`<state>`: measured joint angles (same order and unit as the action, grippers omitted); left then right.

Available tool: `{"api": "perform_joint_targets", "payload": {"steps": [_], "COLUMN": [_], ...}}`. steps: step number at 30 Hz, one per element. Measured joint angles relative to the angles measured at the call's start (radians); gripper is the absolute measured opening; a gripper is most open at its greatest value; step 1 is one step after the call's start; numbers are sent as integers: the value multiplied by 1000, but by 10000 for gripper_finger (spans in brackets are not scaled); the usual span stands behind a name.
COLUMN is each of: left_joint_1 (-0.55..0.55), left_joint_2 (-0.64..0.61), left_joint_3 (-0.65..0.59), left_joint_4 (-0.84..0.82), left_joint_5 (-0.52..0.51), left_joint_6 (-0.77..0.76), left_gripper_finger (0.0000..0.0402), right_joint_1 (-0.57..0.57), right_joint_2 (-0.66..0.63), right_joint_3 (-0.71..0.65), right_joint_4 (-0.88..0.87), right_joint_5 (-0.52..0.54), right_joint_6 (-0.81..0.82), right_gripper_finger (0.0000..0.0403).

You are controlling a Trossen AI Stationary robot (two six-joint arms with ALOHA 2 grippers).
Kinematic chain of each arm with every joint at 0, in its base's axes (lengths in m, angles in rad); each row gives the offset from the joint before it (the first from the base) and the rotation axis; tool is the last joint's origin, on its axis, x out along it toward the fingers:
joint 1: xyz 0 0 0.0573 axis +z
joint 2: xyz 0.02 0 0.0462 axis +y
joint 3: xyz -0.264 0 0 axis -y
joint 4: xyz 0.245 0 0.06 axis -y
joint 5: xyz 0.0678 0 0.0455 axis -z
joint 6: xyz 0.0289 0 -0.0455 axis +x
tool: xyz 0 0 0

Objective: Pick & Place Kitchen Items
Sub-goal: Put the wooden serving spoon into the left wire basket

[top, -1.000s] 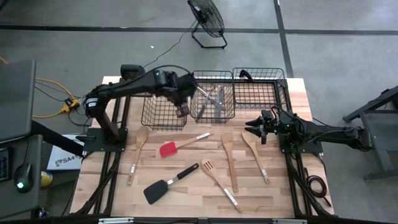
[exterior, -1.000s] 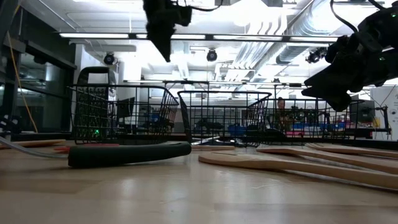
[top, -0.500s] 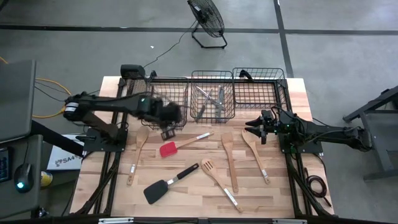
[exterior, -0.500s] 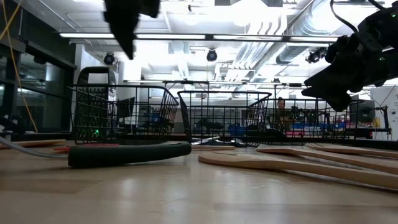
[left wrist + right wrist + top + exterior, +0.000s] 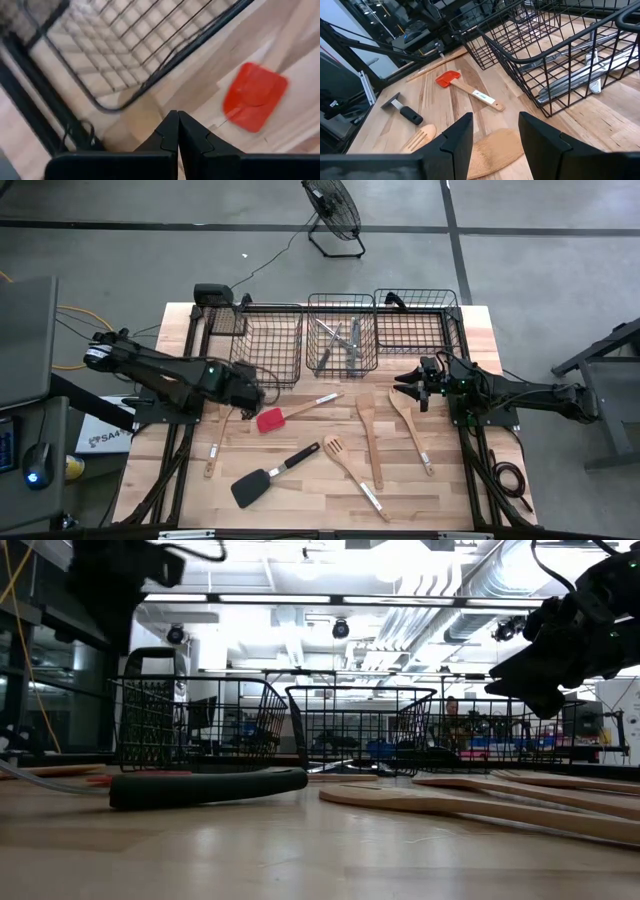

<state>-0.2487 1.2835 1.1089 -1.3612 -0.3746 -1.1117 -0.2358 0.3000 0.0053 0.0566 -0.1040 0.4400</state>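
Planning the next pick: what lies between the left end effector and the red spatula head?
Only bare wood, in the left wrist view: shut left end effector, red spatula head.

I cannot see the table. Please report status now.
Left gripper shut, empty, beside red spatula. Right gripper open, waiting beside middle basket. Nothing blocks.

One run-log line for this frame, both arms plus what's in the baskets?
left gripper: shut, empty, beside red spatula | right gripper: open, empty, waiting above wooden spoon | middle basket: metal cutlery
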Motion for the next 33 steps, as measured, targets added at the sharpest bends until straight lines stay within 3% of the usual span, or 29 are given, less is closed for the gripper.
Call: {"api": "perform_joint_targets", "payload": {"steps": [10,17,24,33], "left_joint_1": [-98,-144,-144,-145], "left_joint_2": [-2,-2,-2,-2], "left_joint_3": [-178,-298,-356,-425], "left_joint_4": [-18,69,164,257], "left_joint_5": [124,233,254,260], "left_joint_6": [-316,-421,-486,-511], "left_gripper_finger": [8,86,175,188], "right_joint_1": [0,0,0,0], "right_joint_2": [0,0,0,0], "right_joint_3": [0,0,0,0], "right_joint_4": [0,0,0,0], "right_joint_5": [0,0,0,0], "right_joint_6": [0,0,0,0], "right_gripper_finger": [151,151,151,151]}}
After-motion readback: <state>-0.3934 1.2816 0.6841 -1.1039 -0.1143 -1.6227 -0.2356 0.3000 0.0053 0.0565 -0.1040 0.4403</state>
